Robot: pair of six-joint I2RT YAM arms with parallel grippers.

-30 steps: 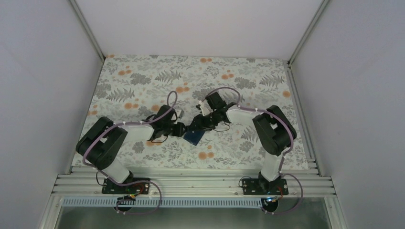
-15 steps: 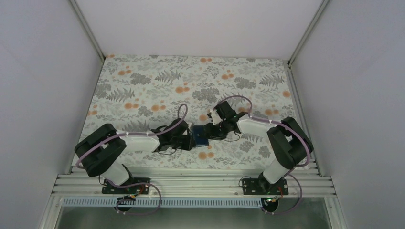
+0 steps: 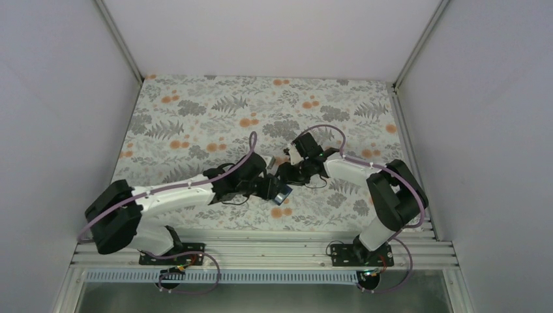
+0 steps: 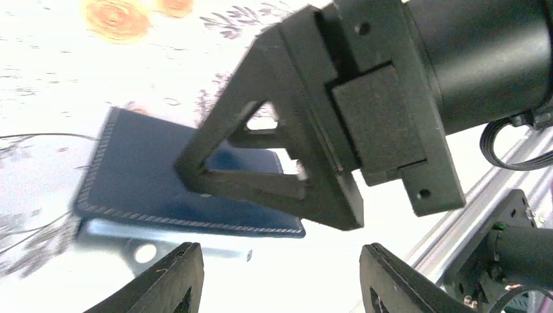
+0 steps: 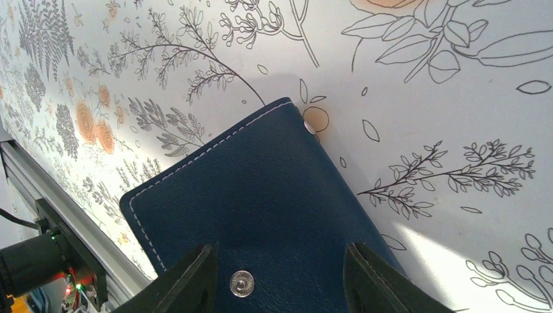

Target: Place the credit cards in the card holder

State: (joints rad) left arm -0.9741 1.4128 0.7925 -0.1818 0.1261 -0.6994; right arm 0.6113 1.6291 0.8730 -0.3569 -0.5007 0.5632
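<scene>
Navy, white-stitched card holder [image 5: 261, 189] lies on the floral desk [image 3: 195, 111], just toward 6 o'clock from centre, with its metal snap stud [image 5: 241, 282] showing. The right hand [image 5: 280, 287] is spread, a fingertip touching the cover from 1 o'clock. The left hand [image 4: 280, 287] is spread at 9 o'clock, pinching nothing.

Floral tablecloth [image 3: 195, 111] (orange blooms, grey ferns) between white walls [image 3: 52, 98], aluminium rail [image 3: 261, 251] nearside.

Left arm [image 3: 176, 192] and right arm [image 3: 355, 166] reach inward, left gripper [image 4: 280, 251] and right gripper [image 5: 279, 251] nearly meeting, jaws seemingly parted.
</scene>
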